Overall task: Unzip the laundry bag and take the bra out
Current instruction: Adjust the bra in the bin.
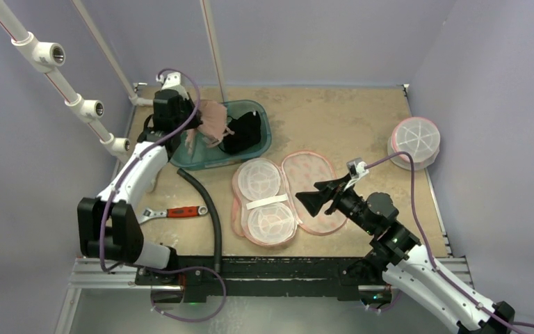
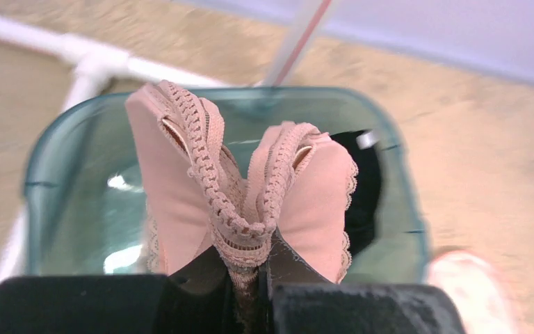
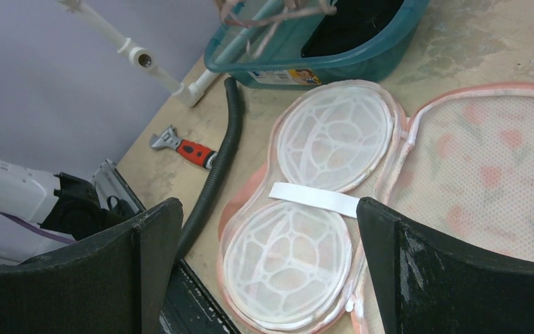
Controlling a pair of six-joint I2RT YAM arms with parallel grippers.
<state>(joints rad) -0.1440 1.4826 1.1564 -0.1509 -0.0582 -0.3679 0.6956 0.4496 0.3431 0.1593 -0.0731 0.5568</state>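
The left gripper (image 2: 250,282) clamps the pale pink lace-trimmed bra (image 2: 181,202) above the teal plastic bin (image 2: 45,181) at the far-left corner of the tabletop (image 1: 361,118). The right gripper (image 1: 311,202) gapes empty over the unzipped pink mesh laundry bag (image 1: 313,170).

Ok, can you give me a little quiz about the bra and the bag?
1. True or false: the left gripper is shut on the bra.
2. The bag is: A) lying open, B) zipped shut, C) folded up.
3. Fill in: the bra hangs over the teal ___.
Key: 1 true; 2 A; 3 bin.
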